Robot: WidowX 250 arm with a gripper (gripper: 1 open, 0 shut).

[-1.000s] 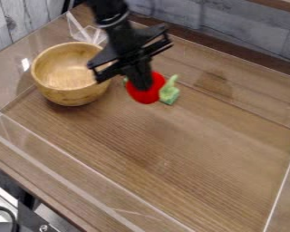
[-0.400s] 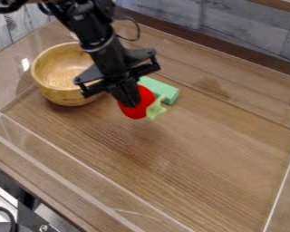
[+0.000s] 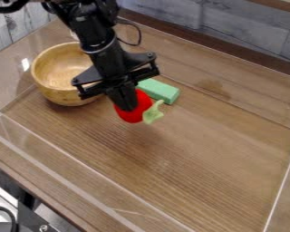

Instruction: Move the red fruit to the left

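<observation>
The tool [image 3: 120, 89] is closed against the red toy fruit [image 3: 130, 107], grip unclear, tan wooden bowl [image 3: 61, 74] at its ten o'clock; pushing off-centre could roll it astray.

I'm looking at what seems a robotics test bench, perhaps in a lab: a black jointed robot arm [image 3: 93, 36] reaches over a brown wood-grain tabletop [image 3: 172, 172], with a round tan wooden bowl [image 3: 61, 76] beside it and black cables [image 3: 14, 204] beyond the tabletop's edge.
</observation>
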